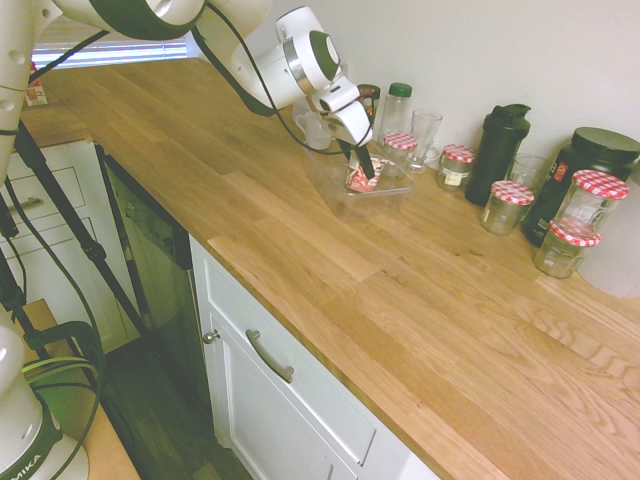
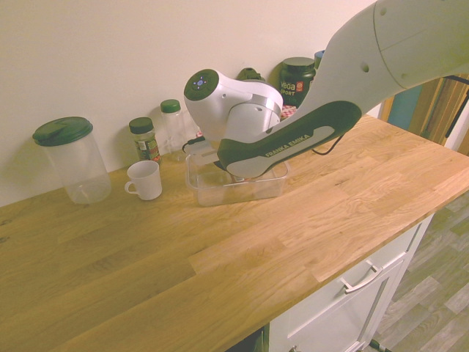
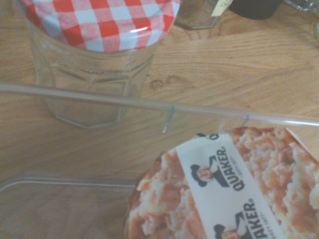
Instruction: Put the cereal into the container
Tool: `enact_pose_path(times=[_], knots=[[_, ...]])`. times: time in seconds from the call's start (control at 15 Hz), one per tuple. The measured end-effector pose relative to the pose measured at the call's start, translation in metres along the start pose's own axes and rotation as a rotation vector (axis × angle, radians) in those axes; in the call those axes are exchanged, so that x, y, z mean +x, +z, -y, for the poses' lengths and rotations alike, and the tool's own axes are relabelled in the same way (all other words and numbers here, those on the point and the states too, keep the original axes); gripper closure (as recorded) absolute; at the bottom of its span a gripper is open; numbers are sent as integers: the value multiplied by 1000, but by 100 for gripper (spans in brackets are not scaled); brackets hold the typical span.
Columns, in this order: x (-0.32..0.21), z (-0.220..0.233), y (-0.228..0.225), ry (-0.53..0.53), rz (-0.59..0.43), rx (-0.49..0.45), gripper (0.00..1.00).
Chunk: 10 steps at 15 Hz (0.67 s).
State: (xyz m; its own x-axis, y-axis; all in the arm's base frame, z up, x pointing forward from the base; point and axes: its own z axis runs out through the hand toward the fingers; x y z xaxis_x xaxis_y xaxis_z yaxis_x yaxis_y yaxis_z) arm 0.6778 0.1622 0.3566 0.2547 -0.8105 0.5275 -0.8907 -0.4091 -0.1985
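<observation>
- arm reaches in over the wooden countertop with the wrist bent down, so the gripper is dipped inside the container
- fingers look closed onto the cereal, though the first exterior view is small and the second one has the arm blocking it, so can't say how tight
- cereal cup sits inside the clear tub; the wrist view shows its Quaker lid just inside the tub's rim
- jar with a red-checked lid stands just outside that rim; it looks empty
- more checked-lid jars and a dark shaker bottle at about 3 o'clock from the tub in the first exterior view
- second exterior view: white mug at 9 o'clock from the tub, green-lidded pitcher further that way
</observation>
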Motion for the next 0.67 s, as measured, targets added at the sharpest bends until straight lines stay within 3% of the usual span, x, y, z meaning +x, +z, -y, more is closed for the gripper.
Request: enact_pose_path(times=[0.33, 0.67], knots=[[-6, -1, -10, 31, 65, -33, 0], [1, -21, -61, 95, 164, -67, 0]])
